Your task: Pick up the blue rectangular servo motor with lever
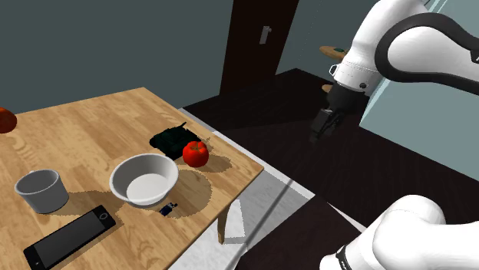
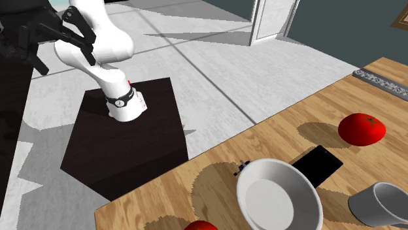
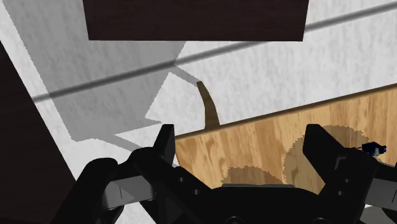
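The servo motor [image 1: 167, 208] is a tiny blue block with a dark lever. It lies on the wooden table [image 1: 92, 130] near the front edge, just in front of the white bowl [image 1: 144, 179]. In the second exterior view the servo motor [image 2: 243, 166] sits between the bowl [image 2: 280, 199] and the table edge. My gripper [image 1: 318, 135] hangs in the air over the floor, well off the table's corner and far from the servo. In the wrist view the gripper [image 3: 242, 143] is open with nothing between its fingers, and the servo motor [image 3: 374, 150] lies on the wood beyond one finger.
On the table are a red tomato [image 1: 196, 153], a dark green object [image 1: 170, 138], a white cup [image 1: 42, 190] and a black phone [image 1: 69, 237]. A second red fruit [image 1: 6, 119] sits at the far edge. The dark stand [image 2: 124, 140] is on the floor beside the table.
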Robot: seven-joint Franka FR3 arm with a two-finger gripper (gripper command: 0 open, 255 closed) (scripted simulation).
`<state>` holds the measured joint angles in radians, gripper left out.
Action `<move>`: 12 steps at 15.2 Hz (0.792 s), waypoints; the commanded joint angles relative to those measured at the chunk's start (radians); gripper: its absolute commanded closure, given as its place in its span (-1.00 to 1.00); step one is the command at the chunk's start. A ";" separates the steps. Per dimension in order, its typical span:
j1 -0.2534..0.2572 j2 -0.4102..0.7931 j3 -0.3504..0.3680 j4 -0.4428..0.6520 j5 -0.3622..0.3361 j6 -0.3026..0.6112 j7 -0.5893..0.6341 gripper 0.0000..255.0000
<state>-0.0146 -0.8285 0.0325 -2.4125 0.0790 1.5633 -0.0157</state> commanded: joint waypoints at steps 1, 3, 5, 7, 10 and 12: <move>0.000 0.000 0.000 0.000 0.000 0.000 0.000 -1.00; 0.015 0.032 0.035 -0.018 0.021 0.054 0.023 -1.00; 0.030 0.070 0.070 -0.032 0.040 0.109 0.045 -1.00; 0.045 0.112 0.105 -0.040 0.057 0.164 0.068 -1.00; 0.063 0.185 0.158 -0.043 0.077 0.246 0.102 -1.00; 0.074 0.240 0.193 -0.039 0.087 0.300 0.125 -1.00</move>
<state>0.0554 -0.6226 0.2090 -2.4622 0.1625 1.8367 0.0988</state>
